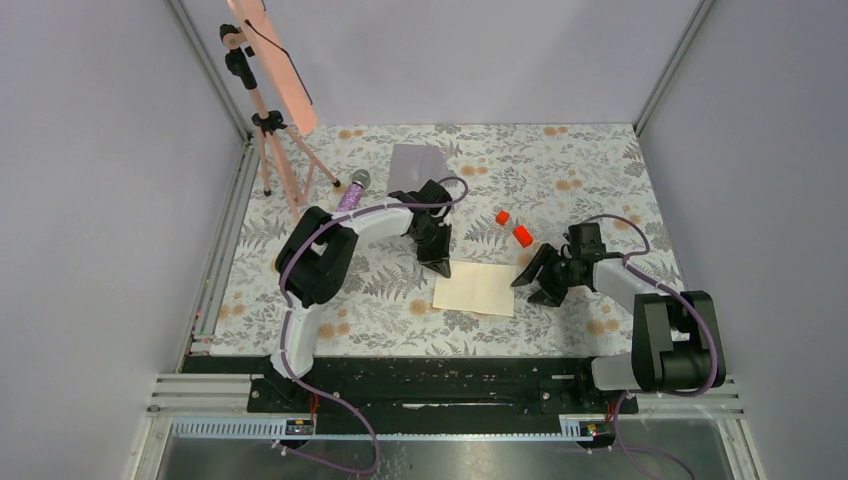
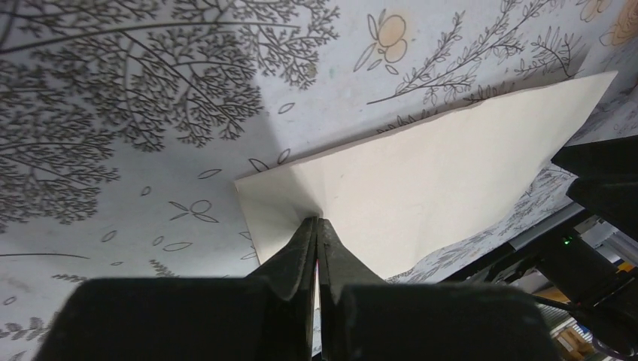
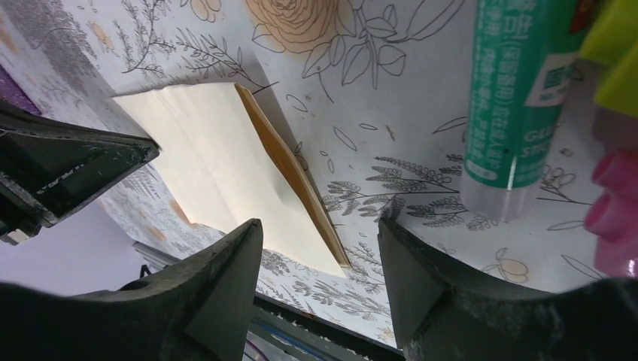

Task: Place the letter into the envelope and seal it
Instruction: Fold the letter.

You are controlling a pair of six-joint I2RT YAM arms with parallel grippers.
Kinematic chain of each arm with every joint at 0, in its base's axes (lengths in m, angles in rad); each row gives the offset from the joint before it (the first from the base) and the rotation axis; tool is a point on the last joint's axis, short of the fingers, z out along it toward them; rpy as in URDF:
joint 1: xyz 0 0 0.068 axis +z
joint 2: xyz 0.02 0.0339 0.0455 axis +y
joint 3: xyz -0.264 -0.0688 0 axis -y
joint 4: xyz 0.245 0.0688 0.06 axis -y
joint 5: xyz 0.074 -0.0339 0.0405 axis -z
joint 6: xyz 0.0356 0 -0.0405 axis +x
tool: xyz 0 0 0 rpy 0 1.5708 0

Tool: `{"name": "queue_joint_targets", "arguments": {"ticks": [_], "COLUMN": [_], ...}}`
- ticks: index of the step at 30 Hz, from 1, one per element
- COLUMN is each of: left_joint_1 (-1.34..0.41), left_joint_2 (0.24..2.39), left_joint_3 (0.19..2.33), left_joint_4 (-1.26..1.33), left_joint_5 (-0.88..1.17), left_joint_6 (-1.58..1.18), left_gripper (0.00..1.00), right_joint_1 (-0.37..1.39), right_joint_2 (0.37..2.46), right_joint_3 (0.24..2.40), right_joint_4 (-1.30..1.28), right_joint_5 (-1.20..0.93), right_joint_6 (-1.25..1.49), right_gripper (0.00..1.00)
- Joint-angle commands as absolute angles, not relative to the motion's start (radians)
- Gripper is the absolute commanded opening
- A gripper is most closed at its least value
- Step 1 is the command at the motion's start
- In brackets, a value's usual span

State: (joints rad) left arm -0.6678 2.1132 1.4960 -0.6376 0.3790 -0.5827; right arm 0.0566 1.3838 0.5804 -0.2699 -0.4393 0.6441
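The cream letter (image 1: 475, 288) lies flat near the table's front middle. It fills the middle of the left wrist view (image 2: 436, 173), and the right wrist view shows its folded edge (image 3: 226, 165). My left gripper (image 1: 440, 265) is shut, its joined tips (image 2: 317, 220) touching the letter just inside its far left corner. Just off the letter's right edge is my right gripper (image 1: 535, 280), open (image 3: 317, 222) and holding nothing. The grey-lilac envelope (image 1: 420, 160) lies at the back of the table, apart from both grippers.
A green glue stick (image 3: 519, 98) lies close by my right gripper. Two small red things (image 1: 513, 227) lie behind the letter. A purple microphone (image 1: 350, 192) and a tripod (image 1: 268, 125) with a pink panel stand at the back left. The table's front edge is close.
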Motion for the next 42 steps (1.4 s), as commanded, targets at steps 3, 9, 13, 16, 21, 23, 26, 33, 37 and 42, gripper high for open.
{"name": "queue_joint_targets", "arguments": {"ticks": [3,9,13,16,21,23,26,33,37,42], "left_joint_1": [-0.657,-0.657,-0.658,-0.657,-0.657,-0.658,-0.658,-0.658,-0.658,-0.657], "left_joint_2": [2.099,2.114,2.126,2.139,2.145,2.146,2.147,2.149,2.156,2.16], "left_joint_3": [1.477,1.495,1.51,1.524,1.526,1.522,1.515,1.506,1.509,1.511], "left_joint_4": [-0.662,-0.664,-0.675,-0.678,-0.68,-0.68,-0.679,-0.68,-0.679,-0.676], "left_joint_5": [0.33,0.374,0.381,0.389,0.388,0.388,0.387,0.386,0.391,0.397], "left_joint_6": [-0.498,-0.434,-0.415,-0.418,-0.423,-0.425,-0.427,-0.426,-0.429,-0.434], "left_gripper": [0.0,0.0,0.0,0.0,0.0,0.0,0.0,0.0,0.0,0.0], "right_joint_1": [0.078,0.078,0.078,0.078,0.078,0.078,0.078,0.079,0.082,0.09], "right_joint_2": [1.416,1.485,1.525,1.548,1.527,1.503,1.484,1.446,1.458,1.447], "right_joint_3": [0.532,0.524,0.511,0.512,0.507,0.505,0.508,0.509,0.516,0.508], "right_joint_4": [-0.194,-0.086,-0.017,0.044,0.035,0.019,0.006,-0.01,0.073,0.144], "right_joint_5": [-0.457,-0.467,-0.494,-0.526,-0.53,-0.522,-0.521,-0.606,-0.694,-0.747], "right_joint_6": [0.695,0.731,0.758,0.766,0.767,0.761,0.751,0.743,0.736,0.759], "right_gripper": [0.65,0.62,0.58,0.5,0.35,0.32,0.3,0.32,0.37,0.37]}}
